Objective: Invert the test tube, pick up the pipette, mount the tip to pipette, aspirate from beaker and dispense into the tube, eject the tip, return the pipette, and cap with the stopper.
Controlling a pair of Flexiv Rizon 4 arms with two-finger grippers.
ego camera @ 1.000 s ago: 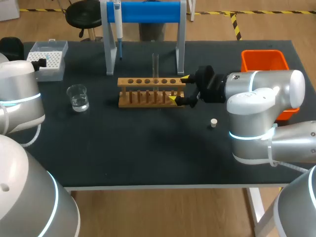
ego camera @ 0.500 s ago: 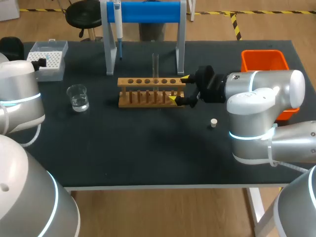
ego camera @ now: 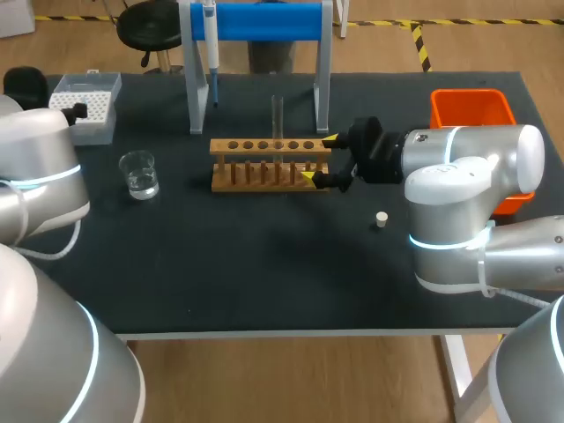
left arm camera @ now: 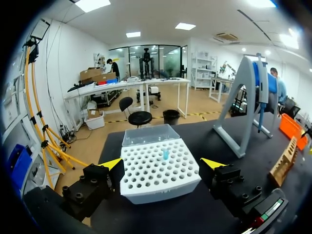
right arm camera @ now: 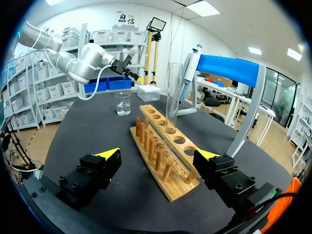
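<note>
— How is the right tool (ego camera: 319, 159) standing?
— Its fingers are spreading apart and clamping nothing. The near end of the rack (ego camera: 264, 165) is lying between them, with a gap at the left side only.
— Where is the tube (ego camera: 277, 115)?
— It is standing upright in a middle hole of the rack, just ahead of that tool. The pipette (ego camera: 211, 53) is hanging on the stand (ego camera: 264, 22), farther ahead, beyond the rack.
— And the stopper (ego camera: 381, 218)?
— It is lying on the counter (ego camera: 264, 264) beside that tool's body, apart from it.
— The left tool (left arm camera: 162, 163)?
— It is also gaping and gripping nothing. The tip box (left arm camera: 158, 175) is sitting just ahead of it, between the lines of its fingers, with one blue tip (left arm camera: 165, 154) showing. The beaker (ego camera: 138, 174) is standing off to its side, well apart.
</note>
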